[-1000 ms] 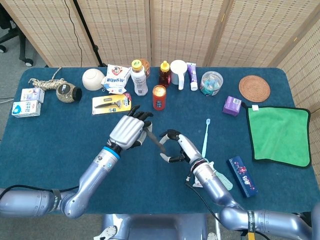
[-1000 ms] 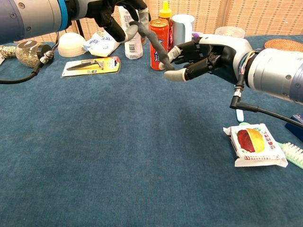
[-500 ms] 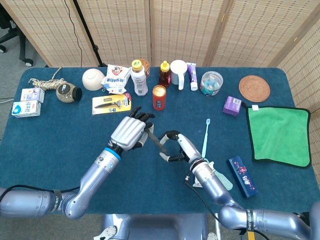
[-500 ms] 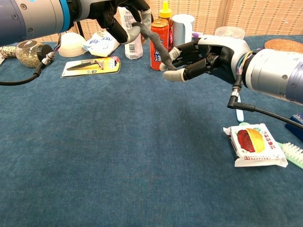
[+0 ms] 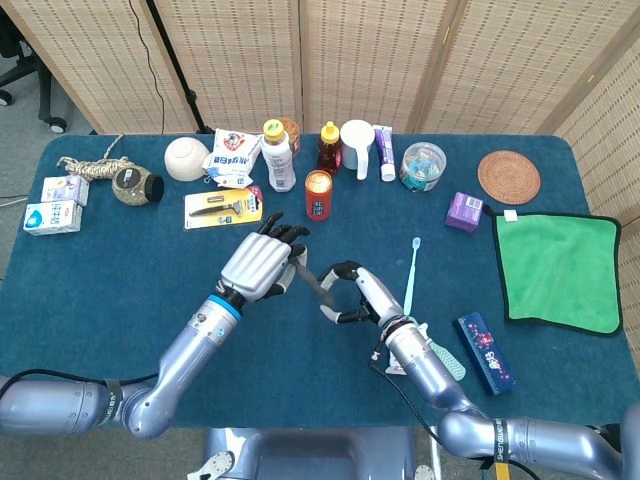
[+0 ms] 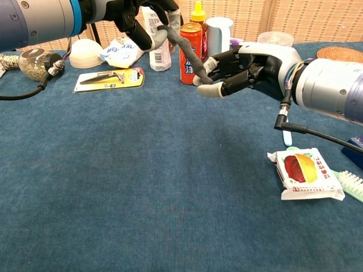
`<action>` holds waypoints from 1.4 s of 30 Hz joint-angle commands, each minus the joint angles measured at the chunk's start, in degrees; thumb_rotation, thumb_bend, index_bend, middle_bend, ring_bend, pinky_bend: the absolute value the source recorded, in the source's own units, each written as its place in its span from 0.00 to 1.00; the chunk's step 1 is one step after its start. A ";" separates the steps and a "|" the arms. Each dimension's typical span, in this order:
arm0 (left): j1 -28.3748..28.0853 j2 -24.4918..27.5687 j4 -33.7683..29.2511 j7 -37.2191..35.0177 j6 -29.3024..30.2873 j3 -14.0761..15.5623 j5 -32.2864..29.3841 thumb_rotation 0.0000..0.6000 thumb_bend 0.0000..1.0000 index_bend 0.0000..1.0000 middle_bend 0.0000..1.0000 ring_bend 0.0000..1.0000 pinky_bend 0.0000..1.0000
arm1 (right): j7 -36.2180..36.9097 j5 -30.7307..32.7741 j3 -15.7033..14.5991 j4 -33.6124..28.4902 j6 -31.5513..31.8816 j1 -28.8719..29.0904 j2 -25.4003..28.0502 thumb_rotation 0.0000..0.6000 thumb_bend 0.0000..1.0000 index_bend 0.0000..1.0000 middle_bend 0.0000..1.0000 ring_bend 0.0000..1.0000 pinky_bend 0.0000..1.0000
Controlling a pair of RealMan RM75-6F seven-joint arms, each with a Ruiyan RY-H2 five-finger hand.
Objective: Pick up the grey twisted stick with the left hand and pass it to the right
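The stick (image 6: 184, 46) is lifted off the tabletop (image 6: 142, 187) — left hand (image 5: 258, 264) grips its top, right hand (image 6: 249, 67) curls around its lower end. Handover underway; the left's release remains.

Above the blue table (image 6: 142, 187), the left hand (image 6: 144, 17) grips the upper end of the grey twisted stick (image 6: 184, 48). Its lower end meets the right hand (image 6: 249, 68) (fingers curled beside it), near the far edge's red can (image 6: 190, 48).
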 commanded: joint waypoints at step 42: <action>1.47 2.24 -1.47 -1.46 -0.64 1.92 2.85 1.00 0.59 0.67 0.22 0.18 0.00 | 2.41 -2.00 -0.72 -0.14 -2.44 -0.30 1.88 1.00 0.37 0.50 0.35 0.18 0.01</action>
